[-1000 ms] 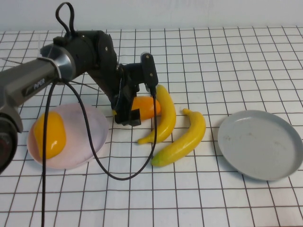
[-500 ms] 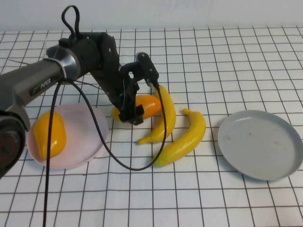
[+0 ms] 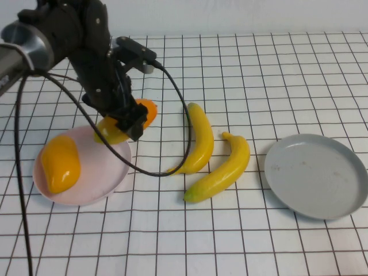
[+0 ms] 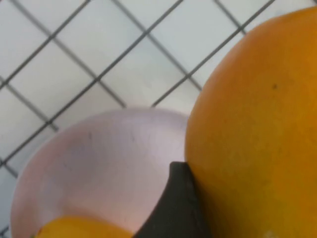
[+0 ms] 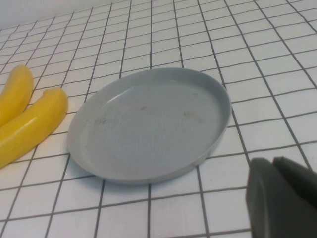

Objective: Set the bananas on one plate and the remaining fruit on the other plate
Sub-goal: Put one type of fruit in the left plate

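Note:
My left gripper (image 3: 123, 122) is shut on an orange-yellow mango (image 3: 144, 111) and holds it above the right edge of the pale pink plate (image 3: 109, 172). The mango fills the right part of the left wrist view (image 4: 257, 129) with the pink plate (image 4: 99, 163) below it. A second mango (image 3: 59, 163) lies on the pink plate's left side. Two yellow bananas (image 3: 198, 138) (image 3: 227, 168) lie on the table at centre. The grey-blue plate (image 3: 316, 175) sits empty at the right, also in the right wrist view (image 5: 148, 124). My right gripper (image 5: 285, 198) is shut, near that plate, out of the high view.
The left arm's black cable (image 3: 167, 167) loops over the table between the pink plate and the near banana. The table is a white grid-lined surface (image 3: 230, 241). Both bananas' ends show in the right wrist view (image 5: 29, 119).
My left gripper has lifted the mango away from beside the bananas and carried it left, from the table to above the pink plate's edge. The bananas have not moved.

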### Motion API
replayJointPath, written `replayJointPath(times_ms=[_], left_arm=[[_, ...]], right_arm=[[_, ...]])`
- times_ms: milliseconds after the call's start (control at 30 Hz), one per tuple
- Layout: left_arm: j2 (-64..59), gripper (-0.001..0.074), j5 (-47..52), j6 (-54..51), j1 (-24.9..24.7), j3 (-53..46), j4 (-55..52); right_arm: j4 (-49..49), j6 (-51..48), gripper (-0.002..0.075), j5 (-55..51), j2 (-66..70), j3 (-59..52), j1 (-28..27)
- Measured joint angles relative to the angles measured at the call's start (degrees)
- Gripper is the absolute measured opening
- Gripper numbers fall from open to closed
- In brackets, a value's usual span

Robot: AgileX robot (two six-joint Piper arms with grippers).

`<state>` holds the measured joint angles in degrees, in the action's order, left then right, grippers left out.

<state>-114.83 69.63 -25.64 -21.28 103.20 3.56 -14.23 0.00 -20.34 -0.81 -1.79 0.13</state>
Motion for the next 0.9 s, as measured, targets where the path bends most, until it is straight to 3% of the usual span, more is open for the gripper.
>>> replayJointPath(times_ms=[367, 667, 900], left_arm=[[10.1, 0.0537, -10.7, 11.6, 6.4, -20.8, -0.7], [9.3, 0.0537, -14.0, 9.6, 8.9, -23.4, 6.8], [9.3, 0.0667, -14.2, 9.1, 8.9, -23.4, 6.0]], right_arm=[[0.0, 0.0, -0.0016, 0.0, 0.0, 0.0, 0.0], [0.0, 0.0, -0.0016, 0.0, 0.0, 0.0, 0.0], [0.0, 0.0, -0.0016, 0.0, 0.0, 0.0, 0.0]])
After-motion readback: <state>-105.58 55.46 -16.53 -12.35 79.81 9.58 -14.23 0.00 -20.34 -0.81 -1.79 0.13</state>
